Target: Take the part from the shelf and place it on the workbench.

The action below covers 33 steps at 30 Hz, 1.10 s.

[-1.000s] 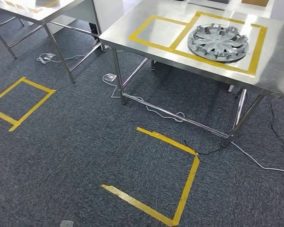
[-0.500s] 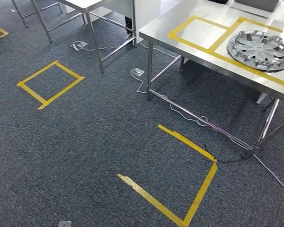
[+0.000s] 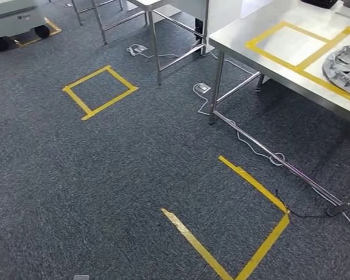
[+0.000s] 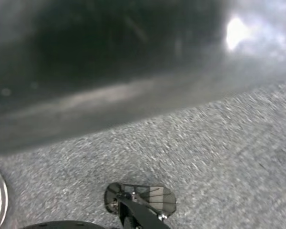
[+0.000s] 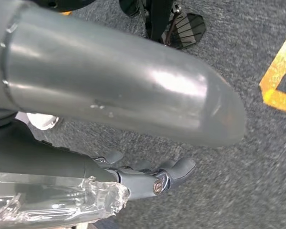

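Plainly, the one part in sight is a silver wheel cover (image 3: pixel 346 69). It lies flat on the steel workbench (image 3: pixel 239 32) towards its right end, inside a frame of yellow tape, and is cut off by the edge of the head view. Beside it, nearer the bench's left corner, a second taped frame (image 3: pixel 287 44) holds nothing.

The right hand (image 5: pixel 109 90) hangs over the grey carpet. Its thumb stands apart from the dark fingers (image 5: pixel 170 171), which lie fairly straight, and there is nothing between them. The left wrist view is too blurred to tell how the left hand is set.

The cover looks like thin moulded plastic, so it is probably light and fairly stiff across the face but springy at the rim. The clips standing up around the rim look breakable. The glossy spokes may slip under a pinch.

The safest hold is likely on the outer rim at two opposite sides, or through an opening between spokes, with the cover kept level. A one-sided grip would probably let so wide a disc tip or twist.
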Each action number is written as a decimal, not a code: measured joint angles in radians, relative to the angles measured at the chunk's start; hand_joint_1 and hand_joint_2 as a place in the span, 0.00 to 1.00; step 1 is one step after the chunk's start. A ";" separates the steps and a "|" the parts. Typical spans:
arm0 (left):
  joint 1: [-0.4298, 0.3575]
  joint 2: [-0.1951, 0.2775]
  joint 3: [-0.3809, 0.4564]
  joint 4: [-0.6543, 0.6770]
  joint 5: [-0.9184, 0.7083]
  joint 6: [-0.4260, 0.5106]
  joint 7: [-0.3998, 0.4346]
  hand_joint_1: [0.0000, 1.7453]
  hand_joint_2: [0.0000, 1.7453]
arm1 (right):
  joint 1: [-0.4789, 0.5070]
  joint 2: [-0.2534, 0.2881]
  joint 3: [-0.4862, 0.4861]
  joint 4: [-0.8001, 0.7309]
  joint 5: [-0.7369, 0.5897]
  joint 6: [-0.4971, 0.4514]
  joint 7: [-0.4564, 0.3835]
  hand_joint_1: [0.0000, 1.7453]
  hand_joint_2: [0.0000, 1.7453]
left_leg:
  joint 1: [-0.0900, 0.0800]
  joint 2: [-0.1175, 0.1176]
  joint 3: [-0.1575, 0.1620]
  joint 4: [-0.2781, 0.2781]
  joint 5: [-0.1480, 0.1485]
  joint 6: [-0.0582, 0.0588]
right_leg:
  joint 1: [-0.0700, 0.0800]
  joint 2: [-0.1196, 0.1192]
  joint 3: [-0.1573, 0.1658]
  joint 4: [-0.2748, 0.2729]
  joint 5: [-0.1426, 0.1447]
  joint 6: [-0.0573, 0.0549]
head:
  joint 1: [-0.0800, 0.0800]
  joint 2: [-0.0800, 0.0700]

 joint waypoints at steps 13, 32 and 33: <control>-0.005 -0.005 0.009 -0.001 -0.008 0.006 0.003 0.00 0.00 | 0.001 0.000 0.014 0.002 0.019 -0.002 0.008 0.00 0.00 | -0.009 -0.032 0.081 -0.190 0.069 0.067 | 0.001 0.068 -0.143 0.320 -0.156 0.046 | 0.011 0.000; -0.003 -0.004 0.011 -0.003 -0.039 0.014 0.003 0.00 0.00 | 0.004 -0.001 0.029 0.004 0.053 -0.007 -0.005 0.00 0.00 | 0.004 0.040 0.036 -0.087 0.044 0.001 | -0.003 -0.010 -0.011 0.018 -0.011 0.015 | -0.002 0.000; -0.006 -0.004 0.011 -0.003 -0.041 0.014 0.002 0.00 0.00 | 0.004 -0.001 0.030 0.004 0.055 -0.007 -0.008 0.00 0.00 | 0.000 0.064 0.061 -0.137 0.058 0.008 | 0.000 -0.021 -0.010 0.020 -0.015 0.021 | -0.002 0.000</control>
